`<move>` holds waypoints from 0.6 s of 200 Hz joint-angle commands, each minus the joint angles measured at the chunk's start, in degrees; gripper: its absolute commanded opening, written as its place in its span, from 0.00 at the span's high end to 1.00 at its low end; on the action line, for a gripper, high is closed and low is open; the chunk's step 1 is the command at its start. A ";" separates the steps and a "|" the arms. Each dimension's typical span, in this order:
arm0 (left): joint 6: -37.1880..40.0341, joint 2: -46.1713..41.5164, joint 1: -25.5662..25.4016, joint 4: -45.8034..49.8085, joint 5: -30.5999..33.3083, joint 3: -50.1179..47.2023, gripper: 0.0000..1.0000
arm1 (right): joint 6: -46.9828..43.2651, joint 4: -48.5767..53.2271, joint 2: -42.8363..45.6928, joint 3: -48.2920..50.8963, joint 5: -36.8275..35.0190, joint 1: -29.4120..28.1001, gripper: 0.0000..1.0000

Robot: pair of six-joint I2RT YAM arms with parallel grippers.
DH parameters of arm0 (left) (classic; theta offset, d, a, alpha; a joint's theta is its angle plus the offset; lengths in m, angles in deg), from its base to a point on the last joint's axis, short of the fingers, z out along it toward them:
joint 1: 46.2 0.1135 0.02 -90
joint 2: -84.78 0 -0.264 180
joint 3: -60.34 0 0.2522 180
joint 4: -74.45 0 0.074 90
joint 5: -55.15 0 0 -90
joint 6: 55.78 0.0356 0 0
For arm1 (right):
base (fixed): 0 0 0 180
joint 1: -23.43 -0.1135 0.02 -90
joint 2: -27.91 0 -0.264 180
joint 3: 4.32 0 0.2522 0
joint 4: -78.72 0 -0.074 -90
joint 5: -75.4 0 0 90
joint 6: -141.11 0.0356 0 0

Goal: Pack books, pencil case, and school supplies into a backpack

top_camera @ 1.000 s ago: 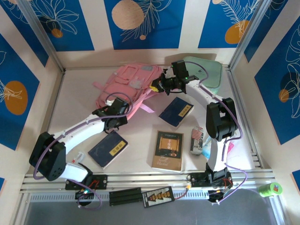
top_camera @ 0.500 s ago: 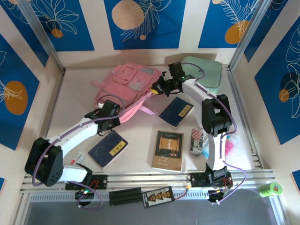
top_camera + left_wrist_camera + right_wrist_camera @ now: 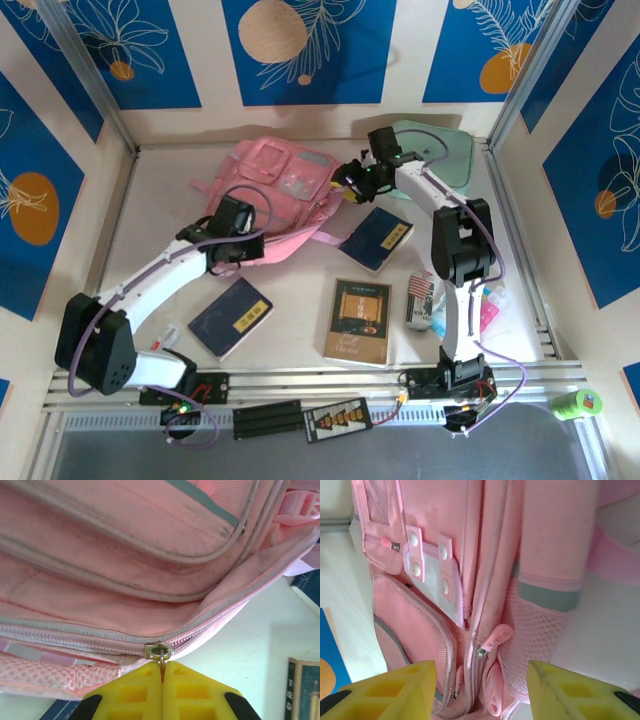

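Note:
The pink backpack (image 3: 272, 185) lies flat at the back of the table. My left gripper (image 3: 240, 248) is at its near edge, yellow fingers (image 3: 125, 695) shut on the metal zipper pull (image 3: 163, 664) of the main zipper. My right gripper (image 3: 345, 180) hovers open at the backpack's right side, above a pink zipper tab (image 3: 496, 636), touching nothing. Two navy books (image 3: 230, 317) (image 3: 376, 238) and a brown book (image 3: 358, 320) lie on the table in front. Small school supplies (image 3: 421, 300) lie near the right arm; I cannot tell which is the pencil case.
A mint-green box (image 3: 440, 155) stands at the back right, behind the right arm. Pink packets (image 3: 490, 305) lie by the right wall. A green tape roll (image 3: 578, 403) sits outside the frame rail at the front right. Walls close in three sides.
The right gripper's jaws have opened from shut. The left gripper, still shut on the zipper pull, has barely moved, and the backpack has shifted slightly left.

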 commanded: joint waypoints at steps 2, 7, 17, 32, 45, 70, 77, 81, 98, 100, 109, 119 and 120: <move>2.23 1.51 -0.90 1.44 -5.95 3.50 1.00 | -0.08 4.69 7.67 3.81 -1.55 0.38 0.47; 2.16 1.88 -1.19 1.30 -6.50 4.00 1.00 | 0.43 4.55 8.81 5.04 -1.27 0.37 0.45; 2.09 2.94 -1.78 1.20 -7.49 5.22 1.00 | 2.05 3.46 10.92 8.04 0.07 0.03 0.42; 1.97 4.82 -2.90 1.59 -8.61 7.55 1.00 | 5.07 1.02 13.61 12.90 2.10 -1.01 0.41; 1.83 6.72 -4.06 1.51 -9.86 9.47 1.00 | 7.23 0.07 15.08 15.82 2.84 -2.54 0.40; 1.54 10.63 -6.67 1.25 -11.25 12.71 1.00 | 10.20 -0.29 16.62 19.66 2.80 -5.95 0.38; 1.52 11.61 -7.38 1.15 -11.26 13.42 1.00 | 11.04 -0.61 16.90 20.60 2.72 -6.67 0.38; 1.45 12.17 -7.74 1.03 -11.24 13.80 1.00 | 11.50 -0.65 17.04 21.20 2.64 -7.04 0.38; 1.18 14.03 -9.27 0.28 -11.15 14.67 1.00 | 13.63 -2.39 17.43 23.46 2.62 -8.32 0.36; 1.21 14.20 -9.44 0.25 -11.15 14.66 1.00 | 13.81 -2.69 17.42 23.73 2.64 -8.42 0.36; 1.11 14.91 -10.03 0.05 -10.91 14.98 1.00 | 14.86 -3.59 17.16 24.40 2.91 -8.83 0.35; 0.93 15.55 -10.52 -0.28 -10.63 15.03 1.00 | 15.76 -4.44 16.64 24.66 3.40 -9.30 0.35; 0.91 15.59 -10.54 -0.31 -10.63 15.02 1.00 | 15.84 -4.50 16.60 24.67 3.50 -9.36 0.35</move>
